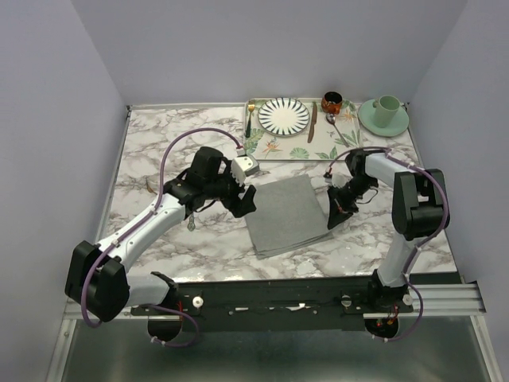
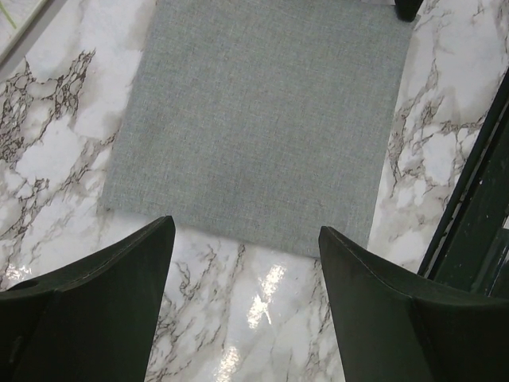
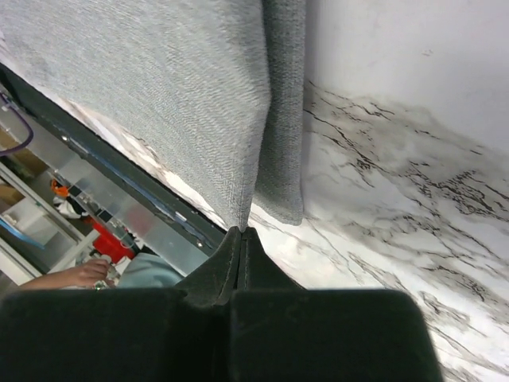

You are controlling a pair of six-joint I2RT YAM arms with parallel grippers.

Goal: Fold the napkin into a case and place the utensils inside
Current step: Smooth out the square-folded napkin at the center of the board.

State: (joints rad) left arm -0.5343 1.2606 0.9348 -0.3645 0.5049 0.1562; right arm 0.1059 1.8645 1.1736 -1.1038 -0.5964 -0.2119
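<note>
The grey napkin (image 1: 286,215) lies on the marble table between the arms. My left gripper (image 1: 245,199) is open just off its left edge; in the left wrist view the napkin (image 2: 254,119) lies flat beyond the spread gripper (image 2: 246,239). My right gripper (image 1: 334,213) is shut on the napkin's right edge and holds it raised. In the right wrist view the cloth (image 3: 183,95) runs up from the closed gripper (image 3: 242,232) in two layers. The spoon (image 1: 340,134) lies on the tray's right side. I cannot make out the copper-pink fork.
The leaf-patterned tray (image 1: 274,147) at the back holds a striped plate (image 1: 284,115), a gold fork with a dark handle (image 1: 250,119) and a brown-handled knife (image 1: 312,123). A dark red cup (image 1: 332,101) and a green cup on a saucer (image 1: 385,113) stand at the back right.
</note>
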